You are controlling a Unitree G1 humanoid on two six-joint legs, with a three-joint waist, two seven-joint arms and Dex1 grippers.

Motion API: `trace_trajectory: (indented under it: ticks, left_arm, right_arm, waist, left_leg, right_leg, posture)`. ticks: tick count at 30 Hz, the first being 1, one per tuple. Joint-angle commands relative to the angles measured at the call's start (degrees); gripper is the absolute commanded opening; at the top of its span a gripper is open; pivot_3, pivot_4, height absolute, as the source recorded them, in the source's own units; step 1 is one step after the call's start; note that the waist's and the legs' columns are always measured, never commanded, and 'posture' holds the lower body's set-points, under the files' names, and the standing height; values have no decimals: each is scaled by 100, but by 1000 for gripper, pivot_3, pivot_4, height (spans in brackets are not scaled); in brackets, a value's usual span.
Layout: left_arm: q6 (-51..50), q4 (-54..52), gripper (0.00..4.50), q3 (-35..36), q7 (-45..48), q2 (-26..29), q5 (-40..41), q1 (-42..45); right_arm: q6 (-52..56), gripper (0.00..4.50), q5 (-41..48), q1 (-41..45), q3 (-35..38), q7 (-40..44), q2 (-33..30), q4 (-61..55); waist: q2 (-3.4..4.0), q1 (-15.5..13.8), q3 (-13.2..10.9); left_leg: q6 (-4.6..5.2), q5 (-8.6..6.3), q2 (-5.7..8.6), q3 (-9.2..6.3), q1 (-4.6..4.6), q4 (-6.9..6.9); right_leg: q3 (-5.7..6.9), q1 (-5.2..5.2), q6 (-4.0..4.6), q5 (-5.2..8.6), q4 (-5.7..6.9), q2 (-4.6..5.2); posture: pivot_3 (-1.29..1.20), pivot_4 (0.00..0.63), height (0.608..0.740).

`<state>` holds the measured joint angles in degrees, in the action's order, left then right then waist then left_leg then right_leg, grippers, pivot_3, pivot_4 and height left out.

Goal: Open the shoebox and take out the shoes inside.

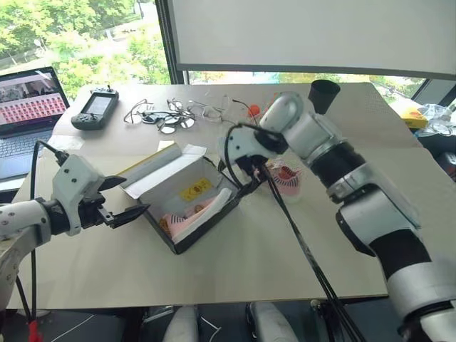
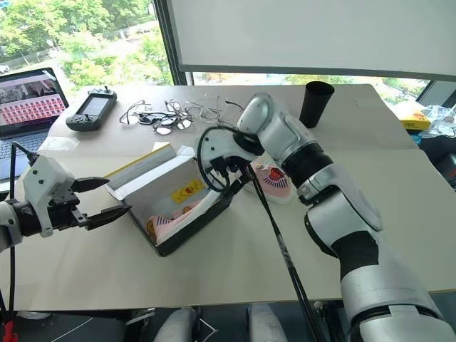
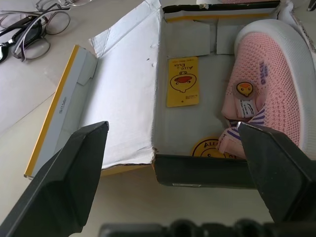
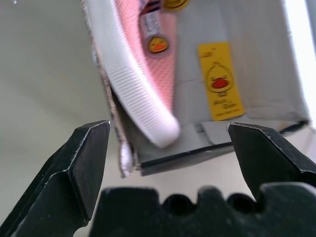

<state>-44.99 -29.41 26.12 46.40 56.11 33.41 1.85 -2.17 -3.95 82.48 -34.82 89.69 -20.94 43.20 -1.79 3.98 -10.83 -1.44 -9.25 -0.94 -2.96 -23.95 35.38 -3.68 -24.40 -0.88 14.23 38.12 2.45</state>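
Head cam, left eye: the shoebox (image 1: pixel 187 194) lies open near the middle of the table (image 1: pixel 235 271), lid folded back toward the robot's left, white inside w/ a yellow sticker (image 1: pixel 195 189); one pink shoe (image 1: pixel 187 217) sits in the box against its near-right wall; the second shoe (image 1: pixel 286 178) stands on the table just beside the box, on the robot's right. The left gripper (image 1: pixel 127 198) hovers just left of the box, fingers spread, grasping nothing; the right gripper (image 1: pixel 246 174) hangs over the box's far-right corner, jaws released too. Behind: a pile of glasses (image 1: pixel 167 116), a handheld controller (image 1: pixel 95 108), a laptop (image 1: pixel 27 117), a black cup (image 1: pixel 324 95).

Right eye: same scene; the right gripper is between the box and the shoe that is outside.

Left wrist cam: the two black fingers (image 3: pixel 69 182) stand wide apart, empty; between them the open box w/ the pink shoe inside, touching the wall.

Right wrist cam: the fingers (image 4: pixel 84 168) are also apart, empty; the shoe's white sole (image 4: pixel 133 89) leans on the box wall; a duck sticker shows on the box floor.
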Motion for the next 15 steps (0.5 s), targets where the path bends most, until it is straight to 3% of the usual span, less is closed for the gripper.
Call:
trace_trajectory:
  ticks: [1, 15]
  left_arm:
    - [28, -229, 4500, 167, -105, -48, 59, -12]
    - [-15, -253, 4500, 302, -127, 14, 98, -79]
  right_arm:
    - [-230, 4472, -24, 66, 215, 135, 214, 167]
    - [-836, 4472, -606, -251, 267, -270, 538, 672]
  waist:
    - [-1, 6, 1]
    - [-1, 18, 1]
  left_leg:
    - [0, 0, 0, 0, 1, 0]
    - [-1, 0, -1, 2, 18, -5]
  right_leg:
    - [0, 1, 0, 0, 0, 0]
    - [-2, 9, 1, 0, 6, -1]
  posture:
    - [0, 150, 724]
    - [0, 150, 724]
